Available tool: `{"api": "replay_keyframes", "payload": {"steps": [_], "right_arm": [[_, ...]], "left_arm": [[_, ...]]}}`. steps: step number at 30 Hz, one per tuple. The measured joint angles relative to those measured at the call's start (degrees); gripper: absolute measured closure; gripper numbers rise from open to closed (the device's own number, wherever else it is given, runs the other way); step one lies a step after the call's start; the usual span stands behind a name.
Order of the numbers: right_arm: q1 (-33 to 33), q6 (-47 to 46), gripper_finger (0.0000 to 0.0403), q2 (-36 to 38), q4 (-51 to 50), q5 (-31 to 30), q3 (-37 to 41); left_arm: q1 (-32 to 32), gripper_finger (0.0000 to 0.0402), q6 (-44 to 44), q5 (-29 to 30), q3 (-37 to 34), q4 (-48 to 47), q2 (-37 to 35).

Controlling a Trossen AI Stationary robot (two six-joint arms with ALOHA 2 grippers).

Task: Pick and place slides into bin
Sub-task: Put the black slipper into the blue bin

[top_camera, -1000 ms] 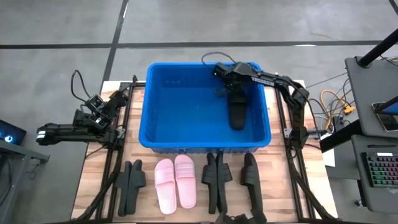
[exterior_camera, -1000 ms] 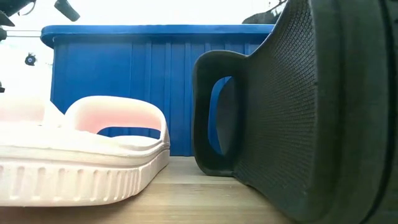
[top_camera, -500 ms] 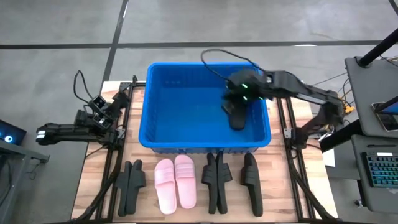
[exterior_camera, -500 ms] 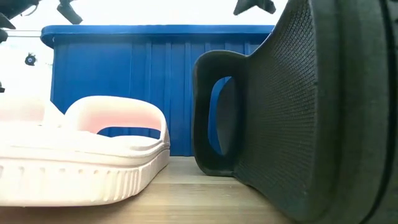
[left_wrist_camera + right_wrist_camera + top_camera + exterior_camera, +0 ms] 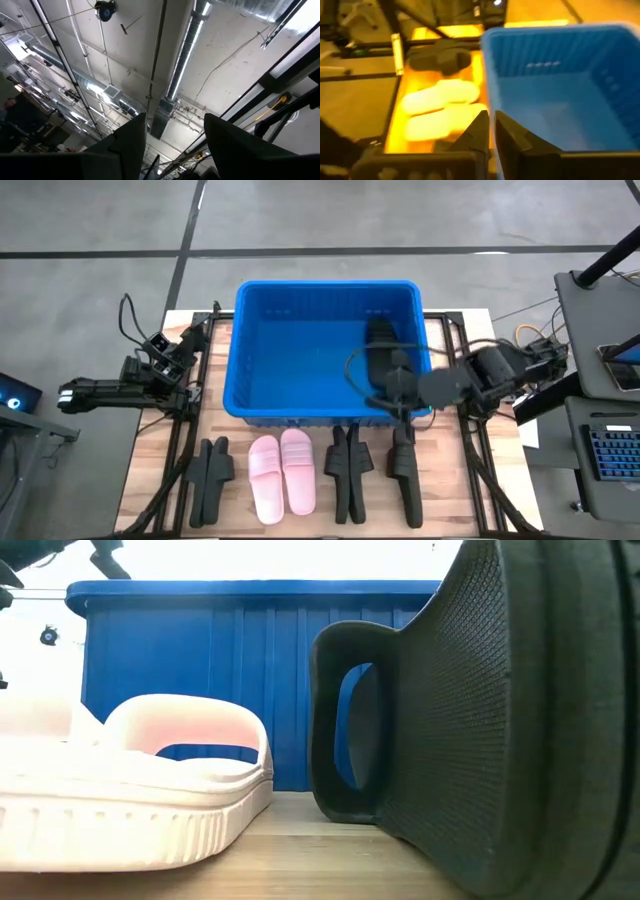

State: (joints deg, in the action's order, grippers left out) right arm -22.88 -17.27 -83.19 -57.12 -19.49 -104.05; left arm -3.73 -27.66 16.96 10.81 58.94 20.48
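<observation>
The blue bin (image 5: 250,395) stands mid-table; it also shows in the low view (image 5: 200,670) and the right wrist view (image 5: 555,85). One black slide (image 5: 380,348) lies on the bin's floor at the right. On the table in front of the bin lie a black pair (image 5: 212,475), the pink pair (image 5: 282,470), a second black pair (image 5: 345,470) and a single black slide (image 5: 403,465). My right gripper (image 5: 392,395) hovers over the bin's near rim, shut and empty (image 5: 492,127). My left gripper (image 5: 185,345) rests at the table's left, open (image 5: 175,140), pointing up.
The low view is filled by a pink slide (image 5: 150,790) and a black slide (image 5: 480,740) close to the camera. Black frame rails run along both sides of the bin. A desk with a keyboard (image 5: 610,450) stands beyond the table's right edge.
My right gripper has swung from the bin's far right corner across the bin toward the table's near edge, and is now above the bin's near rim. The black slide stays lying on the bin's floor.
</observation>
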Motion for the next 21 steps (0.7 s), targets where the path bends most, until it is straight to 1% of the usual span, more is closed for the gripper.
{"api": "replay_keyframes", "payload": {"steps": [3,6,11,13,17,21], "right_arm": [[-1.3,-3.3,0.0341,-0.8,-2.3,2.5,0.0],[-2.6,-6.5,0.0297,-1.9,-4.8,5.8,0.0],[-5.3,-11.6,0.0226,-4.9,-5.2,11.2,0.0],[-6.7,-12.7,0.0205,-6.6,-5.5,12.1,0.0],[-9.8,-14.4,0.0184,-11.6,-8.0,12.6,0.1],[-12.2,-16.0,0.0183,-16.2,-13.7,14.7,0.1]], "left_arm": [[0.0,0.0218,0.0,0.0,0.0,-0.2,0.1],[0.0,0.0218,-0.4,0.0,0.0,-0.7,0.1],[0.0,0.0218,-0.4,-0.1,0.0,-1.0,0.1],[0.0,0.0218,-0.4,-0.1,0.0,-1.4,0.1],[0.0,0.0218,-0.4,-0.2,0.0,-1.7,0.1],[0.0,0.0218,-0.4,-0.4,0.0,-2.6,0.0]]}}
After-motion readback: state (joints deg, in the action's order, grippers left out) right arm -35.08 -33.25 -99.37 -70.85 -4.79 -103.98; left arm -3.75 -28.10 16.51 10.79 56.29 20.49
